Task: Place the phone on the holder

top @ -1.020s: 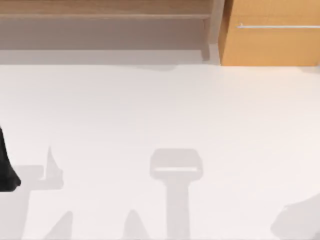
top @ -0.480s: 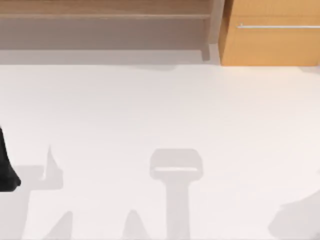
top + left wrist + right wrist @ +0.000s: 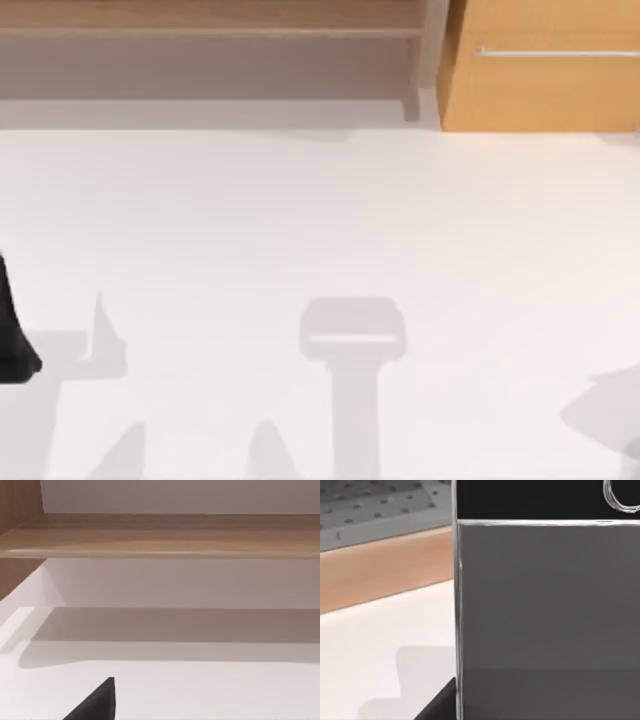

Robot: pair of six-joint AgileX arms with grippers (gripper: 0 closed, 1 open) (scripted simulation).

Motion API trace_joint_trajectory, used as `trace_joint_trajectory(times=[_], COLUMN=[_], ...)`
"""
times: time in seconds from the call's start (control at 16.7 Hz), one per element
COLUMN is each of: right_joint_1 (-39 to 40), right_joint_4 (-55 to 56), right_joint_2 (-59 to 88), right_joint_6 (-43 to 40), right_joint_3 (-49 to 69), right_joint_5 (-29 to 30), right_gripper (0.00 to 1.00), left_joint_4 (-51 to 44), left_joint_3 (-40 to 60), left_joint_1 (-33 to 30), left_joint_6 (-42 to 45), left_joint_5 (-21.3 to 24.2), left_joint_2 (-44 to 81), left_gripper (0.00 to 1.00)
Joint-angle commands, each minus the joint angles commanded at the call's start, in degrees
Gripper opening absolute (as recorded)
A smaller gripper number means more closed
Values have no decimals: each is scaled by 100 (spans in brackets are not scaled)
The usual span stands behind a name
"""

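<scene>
Phone [image 3: 547, 605] close before right wrist camera, above white table [image 3: 380, 630]

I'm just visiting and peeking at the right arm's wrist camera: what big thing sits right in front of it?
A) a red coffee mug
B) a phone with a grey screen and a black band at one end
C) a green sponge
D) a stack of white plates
B: the right wrist view shows the phone close up, its grey screen edged in silver, with a black band and part of a round button at one end.
</scene>
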Motion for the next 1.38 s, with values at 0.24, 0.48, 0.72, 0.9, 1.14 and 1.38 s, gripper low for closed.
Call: trace_joint_trajectory(times=[0.24,0.48,0.72,0.9,1.14,1.38], right_joint_1=[-24,-29,-29,-29,-29,-29], right_joint_4=[388,430,430,430,430,430], right_joint_2=[530,581,581,581,581,581], right_joint_6=[303,344,344,344,344,344], right_joint_3=[90,97,97,97,97,97], right_joint_5=[-13,-20,-20,-20,-20,-20], right_gripper=[0,0,23,45,75,100], left_joint_4=[0,0,0,0,0,0], left_joint_3=[0,0,0,0,0,0], left_joint_1=[0,0,0,0,0,0], left_joint_6=[0,0,0,0,0,0], left_joint_5=[0,0,0,0,0,0], left_joint_2=[0,0,0,0,0,0], left_gripper=[100,100,100,100,100,100])
